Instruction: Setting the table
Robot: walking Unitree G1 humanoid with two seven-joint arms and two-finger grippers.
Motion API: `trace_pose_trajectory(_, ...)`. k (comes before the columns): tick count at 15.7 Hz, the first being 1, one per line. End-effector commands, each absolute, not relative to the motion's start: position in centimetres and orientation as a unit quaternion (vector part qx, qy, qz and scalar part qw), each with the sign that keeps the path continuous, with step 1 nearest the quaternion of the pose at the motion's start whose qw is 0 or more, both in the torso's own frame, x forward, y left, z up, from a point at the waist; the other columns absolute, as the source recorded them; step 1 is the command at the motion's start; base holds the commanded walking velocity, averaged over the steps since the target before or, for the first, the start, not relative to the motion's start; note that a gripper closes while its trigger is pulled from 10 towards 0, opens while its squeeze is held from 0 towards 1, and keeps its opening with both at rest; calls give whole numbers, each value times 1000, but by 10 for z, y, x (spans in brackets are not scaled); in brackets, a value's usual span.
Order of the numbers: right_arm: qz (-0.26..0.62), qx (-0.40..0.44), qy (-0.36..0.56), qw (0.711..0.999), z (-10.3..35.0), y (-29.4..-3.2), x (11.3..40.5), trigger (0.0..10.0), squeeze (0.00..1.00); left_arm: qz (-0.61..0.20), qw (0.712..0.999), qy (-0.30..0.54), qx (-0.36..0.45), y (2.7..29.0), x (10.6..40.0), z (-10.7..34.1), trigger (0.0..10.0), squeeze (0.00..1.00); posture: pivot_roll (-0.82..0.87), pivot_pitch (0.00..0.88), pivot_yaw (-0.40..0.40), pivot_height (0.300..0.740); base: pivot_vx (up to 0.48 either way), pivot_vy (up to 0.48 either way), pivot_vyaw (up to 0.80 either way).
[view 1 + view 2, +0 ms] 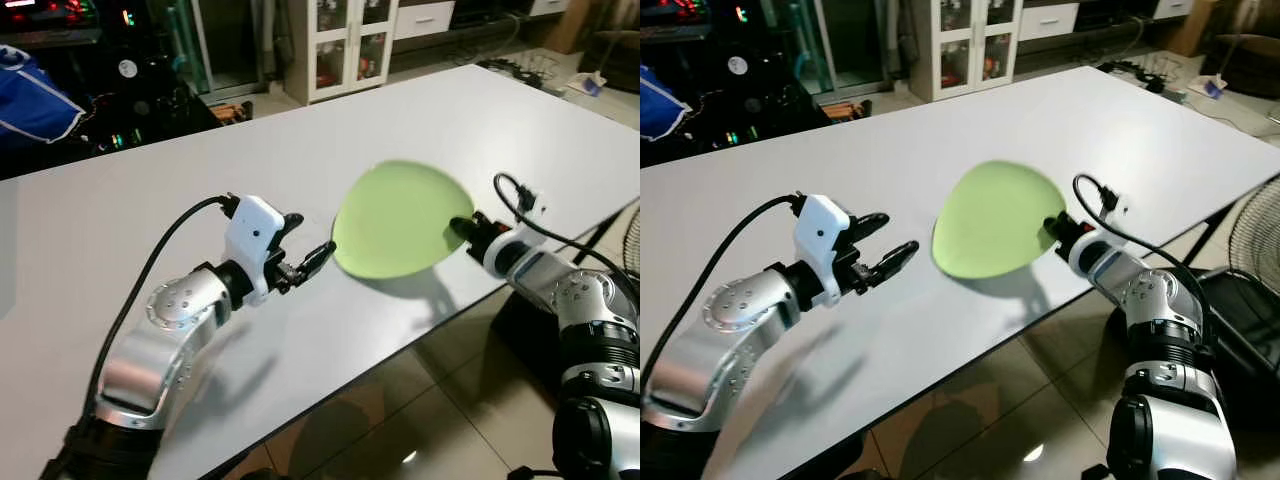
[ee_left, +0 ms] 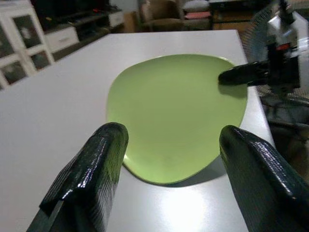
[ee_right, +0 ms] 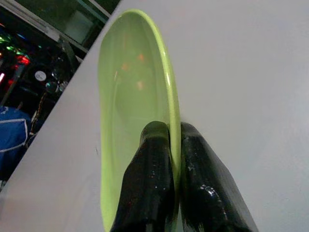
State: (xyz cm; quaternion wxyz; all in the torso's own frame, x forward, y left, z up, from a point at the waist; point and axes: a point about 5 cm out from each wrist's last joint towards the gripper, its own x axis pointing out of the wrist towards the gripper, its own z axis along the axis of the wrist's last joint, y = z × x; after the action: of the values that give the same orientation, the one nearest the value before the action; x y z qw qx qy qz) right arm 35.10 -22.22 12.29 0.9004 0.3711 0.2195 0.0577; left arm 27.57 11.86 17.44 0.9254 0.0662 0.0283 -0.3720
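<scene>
Left gripper point(image 1: 312, 258): fingers apart, holding nothing, hovering over the white table point(image 1: 120, 220) just left of the green plate point(image 1: 395, 220), aimed at its left rim.

Green plate: rounded-triangular, held near the table's near edge, clearly tilted; its shadow hints the near side is lifted. Long axis runs roughly left-near to right-far, the narrower end toward the right.

Right gripper point(image 1: 1052, 229): fingers clamped on the plate's right rim, one above and one below.

Risk: the pinch takes only a thin strip of rim, so the plate may pivot or slip out. The table's near edge is close, so a slip could send it to the floor.
</scene>
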Motion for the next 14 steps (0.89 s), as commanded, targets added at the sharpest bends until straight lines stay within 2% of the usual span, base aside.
trace_pose_trajectory(1, 57, 366, 231, 900, 127, -226, 352, 10000, 0, -387, 919, 22, 67, 116, 275, 182, 10000, 0, -27, 0, 4, 740, 0, 0, 0)
trace_pose_trajectory(6, 64, 381, 285, 877, 120, -250, 334, 10000, 0, -413, 909, 43, 41, 115, 275, 187, 10000, 0, -47, 0, 14, 740, 0, 0, 0)
trace_pose_trajectory(11, 57, 378, 301, 874, 113, -251, 331, 10000, 0, -409, 909, 57, 49, 110, 279, 186, 10000, 0, -51, 0, 21, 740, 0, 0, 0)
trace_pose_trajectory(14, 44, 369, 292, 881, 106, -248, 334, 10000, 0, -404, 911, 65, 54, 109, 280, 184, 10000, 0, -43, 0, 26, 740, 0, 0, 0)
